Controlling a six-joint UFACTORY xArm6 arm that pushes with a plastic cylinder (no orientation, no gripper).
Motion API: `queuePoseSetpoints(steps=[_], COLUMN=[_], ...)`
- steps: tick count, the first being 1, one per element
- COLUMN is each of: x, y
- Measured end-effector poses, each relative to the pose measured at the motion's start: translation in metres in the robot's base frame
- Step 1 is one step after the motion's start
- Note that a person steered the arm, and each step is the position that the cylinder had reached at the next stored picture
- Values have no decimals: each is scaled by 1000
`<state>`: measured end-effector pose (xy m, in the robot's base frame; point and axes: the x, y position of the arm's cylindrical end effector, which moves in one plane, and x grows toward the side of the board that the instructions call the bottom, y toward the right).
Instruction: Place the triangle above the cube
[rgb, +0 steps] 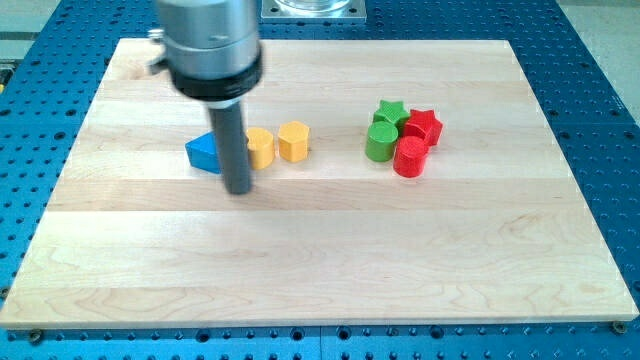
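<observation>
A blue triangle (203, 152) lies on the wooden board (320, 260), left of centre. My tip (239, 189) rests on the board just to the right of and below the triangle, close to or touching its right side. The rod hides the triangle's right corner and part of a yellow block (262, 147) beside it. A second yellow block (293, 141), roughly hexagonal, sits just to the right of the first. I cannot make out any cube in the view.
A tight cluster sits right of centre: a green star (389, 112), a green cylinder (380, 142), a red star (424, 125) and a red cylinder (410, 157). The arm's wide grey body (210, 45) covers the board's top left.
</observation>
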<state>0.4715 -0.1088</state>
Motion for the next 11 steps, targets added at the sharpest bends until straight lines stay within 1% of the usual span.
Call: queuePoseSetpoints(steps=[1,2,3,4,5,6,7,8,9,10,11], x=[-6,-25,-64,-89,-89,-89,-103,-133,-141,-144,-144], y=[-23,-25,-23,-22,-40,-95,-96,-72,-23,-1,0])
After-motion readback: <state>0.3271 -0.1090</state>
